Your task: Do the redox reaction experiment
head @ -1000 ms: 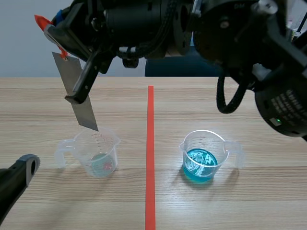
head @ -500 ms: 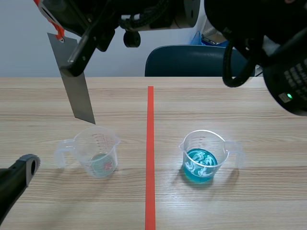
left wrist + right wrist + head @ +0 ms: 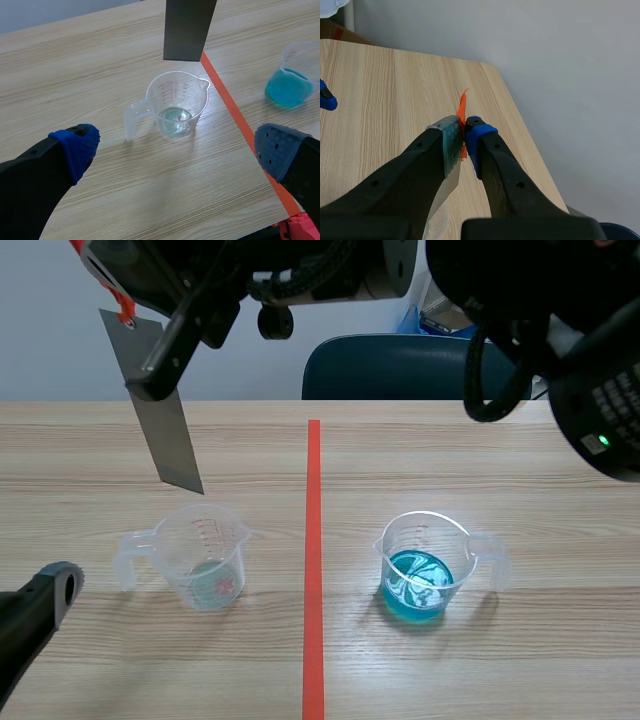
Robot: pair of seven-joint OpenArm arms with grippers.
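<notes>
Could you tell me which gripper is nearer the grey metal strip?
Right. The right gripper is shut on the top end of the metal strip, high above the clear cup; the left gripper sits open, low, short of that cup.

Light wood-grain worktop (image 3: 400, 460); orange-red tape line (image 3: 313, 540) down its middle, running away from robot. Dark blue chair (image 3: 400, 370) just behind far edge. Pale grey wall (image 3: 40, 340) beyond. Small red object (image 3: 302, 227) below near worktop edge, identity unclear.
</notes>
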